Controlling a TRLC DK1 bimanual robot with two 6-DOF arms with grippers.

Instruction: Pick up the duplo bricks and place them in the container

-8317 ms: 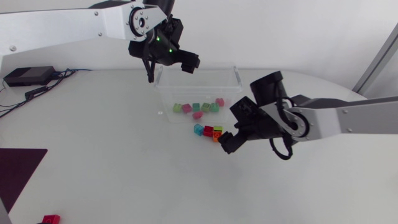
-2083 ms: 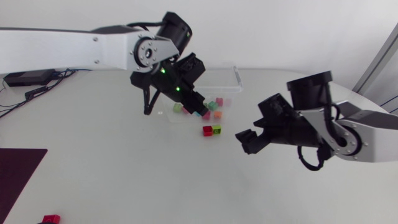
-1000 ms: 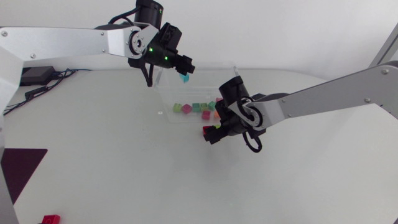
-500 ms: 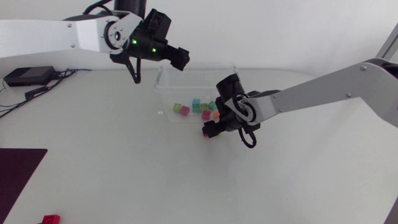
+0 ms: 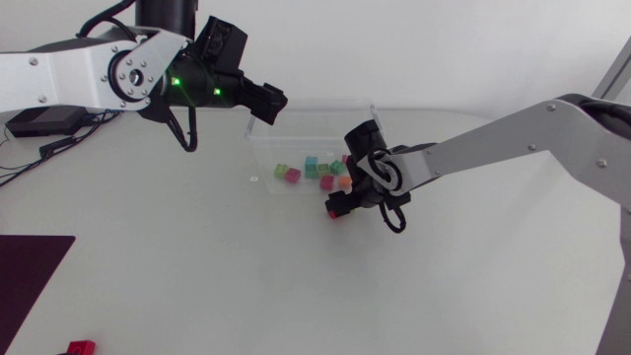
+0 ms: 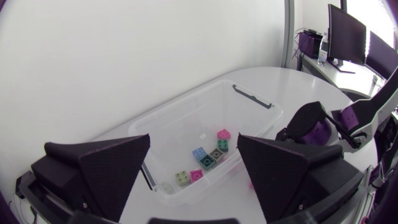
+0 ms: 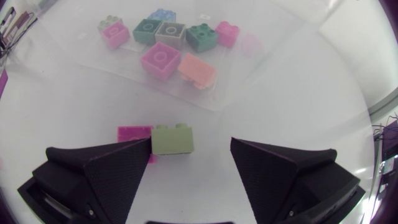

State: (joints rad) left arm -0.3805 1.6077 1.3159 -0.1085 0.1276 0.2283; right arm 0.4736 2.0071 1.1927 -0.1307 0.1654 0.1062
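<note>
Black box (image 5: 44,120): with its cables, far left of the container at the table's back edge.
Dark mat (image 5: 28,264): well left of the container and nearer me, cut off by the table's side.
Stray red brick (image 5: 79,347): far left of the container at the near edge, partly cut off.
My left gripper (image 5: 264,103): fingers spread wide with nothing between them. It hangs above the container's back left corner.
Container (image 5: 296,138): a clear tub, open on top.
Cluster of bricks (image 5: 312,165): pink, green, teal and orange, lying on the container's floor towards its front wall.
Red brick (image 5: 335,209): on the table just outside the container's front wall.
Green brick (image 7: 173,139): touching the red brick, also outside the front wall.
My right gripper (image 5: 341,205): fingers apart, down at the table in front of the container. The green brick sits between them, close against one finger and clear of the other.
In the way: the front wall stands right behind the two loose bricks.
Hidden: from above, my right gripper covers the green brick.
Change: the teal brick that my left gripper held a second ago is gone from it, and that arm has drawn back leftwards.
</note>
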